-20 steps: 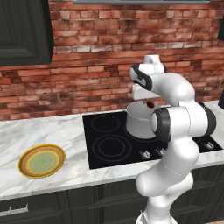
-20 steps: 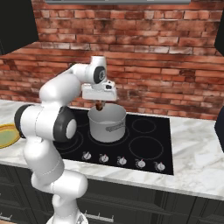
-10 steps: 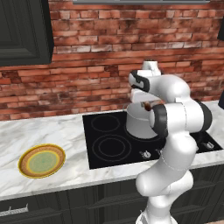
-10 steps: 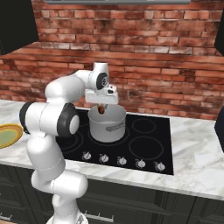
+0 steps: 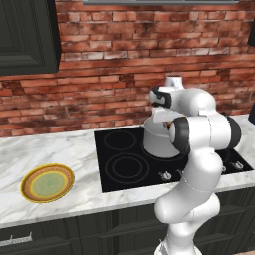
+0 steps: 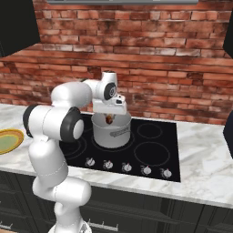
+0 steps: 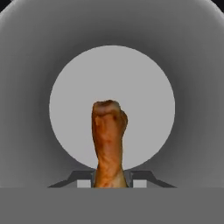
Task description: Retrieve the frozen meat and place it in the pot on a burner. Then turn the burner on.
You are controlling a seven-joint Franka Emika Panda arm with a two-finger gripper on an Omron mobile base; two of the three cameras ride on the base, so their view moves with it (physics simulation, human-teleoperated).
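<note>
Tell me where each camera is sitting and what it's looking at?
Left base view: behind the arm's left, facing the brick wall; arm rises lower right, beside the pot and plate.
Right base view: behind its right; arm lower left, gripper over the pot.
Hand view: on the hand, looking down into the pot; fingertips clamp the frozen meat.
All three share the pot.

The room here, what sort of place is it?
A rendered kitchen, it seems: a black cooktop with knobs set in a marble counter, a metal pot on a burner, and a brick wall behind.
</note>
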